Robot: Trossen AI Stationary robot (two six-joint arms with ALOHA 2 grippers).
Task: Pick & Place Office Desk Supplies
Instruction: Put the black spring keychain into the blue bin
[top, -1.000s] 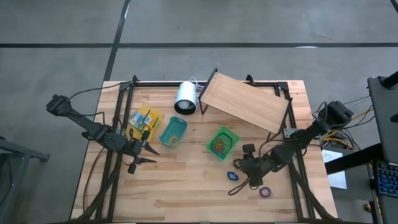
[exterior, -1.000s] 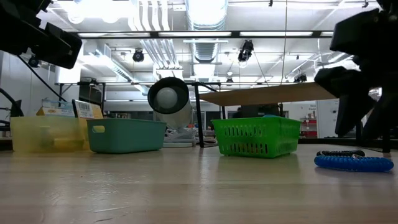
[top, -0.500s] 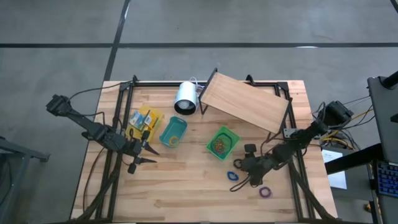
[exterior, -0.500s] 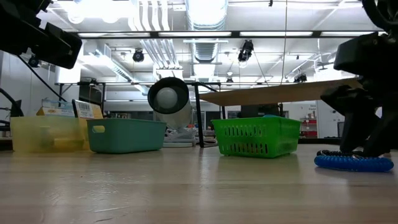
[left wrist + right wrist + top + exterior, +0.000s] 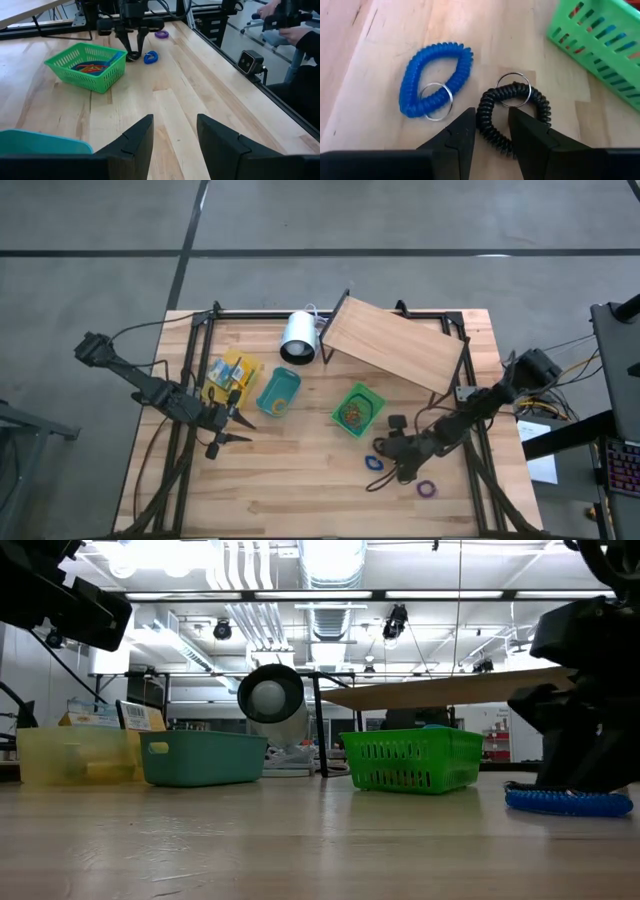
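Observation:
A black coil loop [image 5: 515, 117] and a blue coil loop [image 5: 435, 77], each with a metal ring, lie flat on the table beside the green basket [image 5: 600, 40]. My right gripper [image 5: 492, 137] is down over the black coil [image 5: 132, 57], open, with the coil's near arc between its fingers. The blue coil [image 5: 374, 463] lies just beside it. A purple loop [image 5: 427, 489] lies nearer the table's front edge. The green basket [image 5: 358, 409] holds coloured loops. At the left, above the table and near the teal bin [image 5: 278, 391], my left gripper [image 5: 240, 420] waits open. My right gripper comes from above at a slant and has the black coil's near arc [image 5: 487, 122] between its two fingers. I cannot tell whether the fingers touch it. The coil lies flat on the table.
A yellow bin [image 5: 232, 373] with small boxes stands left of the teal bin. The white cylinder [image 5: 298, 336] and the slanted wooden board [image 5: 395, 350] stand at the back. Bare wood [image 5: 300, 470] lies between the two arms. A person's hands show beyond the table's edge [image 5: 287, 22].
My right gripper has gone down to the table beside the blue coil, tipping its fingers steeper onto the black coil. The coils have stayed where they were.

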